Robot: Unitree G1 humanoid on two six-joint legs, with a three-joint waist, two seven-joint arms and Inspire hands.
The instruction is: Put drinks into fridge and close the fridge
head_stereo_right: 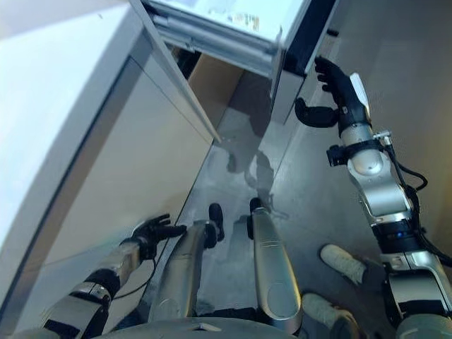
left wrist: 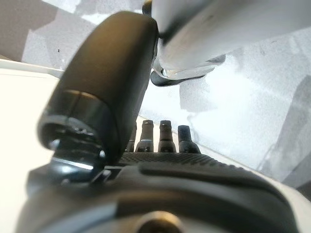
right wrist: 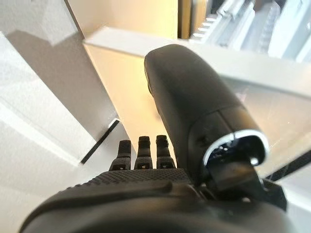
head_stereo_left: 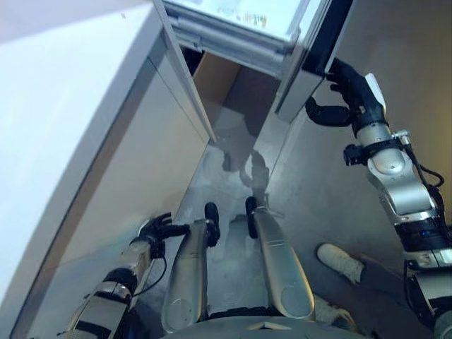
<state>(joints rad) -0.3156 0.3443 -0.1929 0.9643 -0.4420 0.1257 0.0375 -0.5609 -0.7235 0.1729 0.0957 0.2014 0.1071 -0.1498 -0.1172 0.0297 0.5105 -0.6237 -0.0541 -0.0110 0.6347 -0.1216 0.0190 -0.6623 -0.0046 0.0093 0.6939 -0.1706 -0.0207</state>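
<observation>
The fridge (head_stereo_left: 233, 25) stands at the far end with bright shelves showing at its top. Its grey drawer is pulled out, dark along its outer edge. My right hand (head_stereo_left: 353, 92) is raised at that dark edge, open, fingers straight against it and thumb spread to the side. Its own wrist view shows the straight fingers (right wrist: 141, 150) with nothing held. My left hand (head_stereo_left: 157, 229) hangs low beside the white cabinet, open and empty, with its fingers (left wrist: 155, 136) relaxed. No drink shows in any view.
A large white cabinet (head_stereo_left: 78, 134) fills the left side, leaving a narrow strip of grey floor (head_stereo_left: 233, 169) toward the fridge. A person's white shoes (head_stereo_right: 342, 263) stand on the floor at lower right, close to my right arm.
</observation>
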